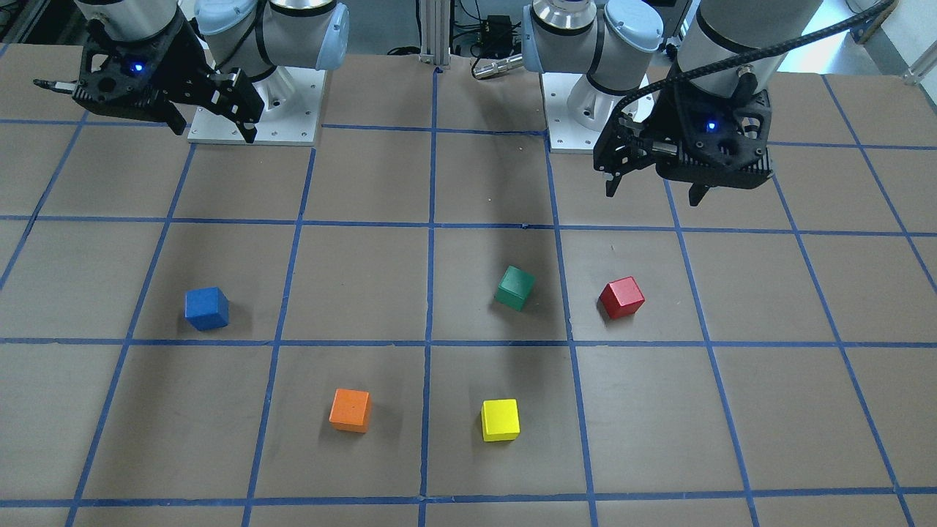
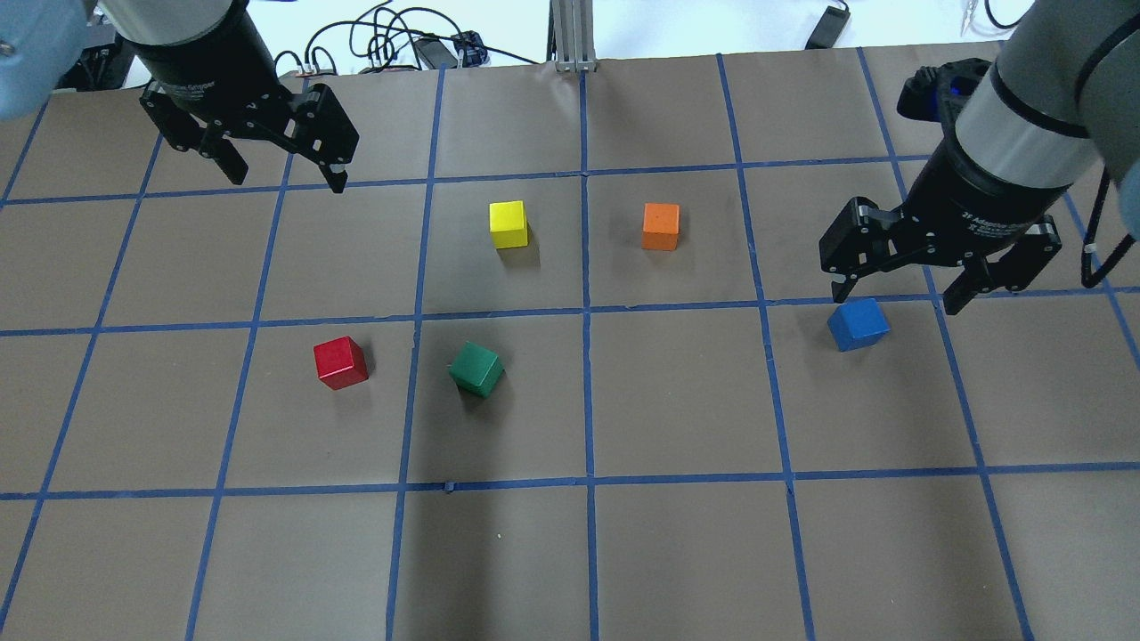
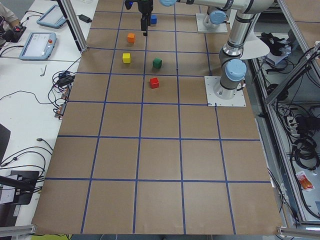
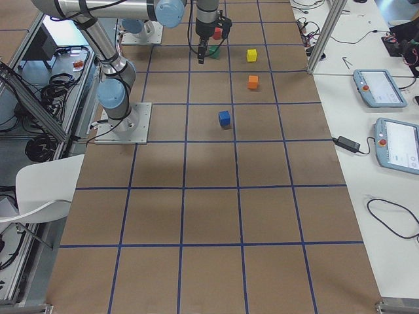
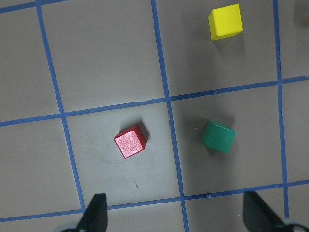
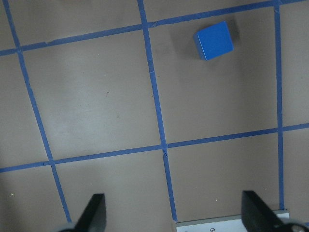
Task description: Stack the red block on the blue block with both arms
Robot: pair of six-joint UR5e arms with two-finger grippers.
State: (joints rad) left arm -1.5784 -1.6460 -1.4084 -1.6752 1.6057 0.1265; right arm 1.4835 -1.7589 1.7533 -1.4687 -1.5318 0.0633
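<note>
The red block (image 2: 340,362) sits on the brown table, left of centre in the overhead view, and shows in the front view (image 1: 622,297) and the left wrist view (image 5: 130,141). My left gripper (image 2: 287,178) hangs open and empty, high above the table and apart from the red block; it also shows in the front view (image 1: 651,194). The blue block (image 2: 858,324) sits on the right side and shows in the front view (image 1: 206,308) and the right wrist view (image 6: 214,40). My right gripper (image 2: 895,301) hangs open and empty high above the table and apart from the blue block, not touching it.
A green cube (image 2: 476,369) sits just right of the red block. A yellow cube (image 2: 508,223) and an orange cube (image 2: 661,226) sit farther out near the middle. Both arm bases (image 1: 256,110) stand at the robot's table edge. Blue tape lines grid the table.
</note>
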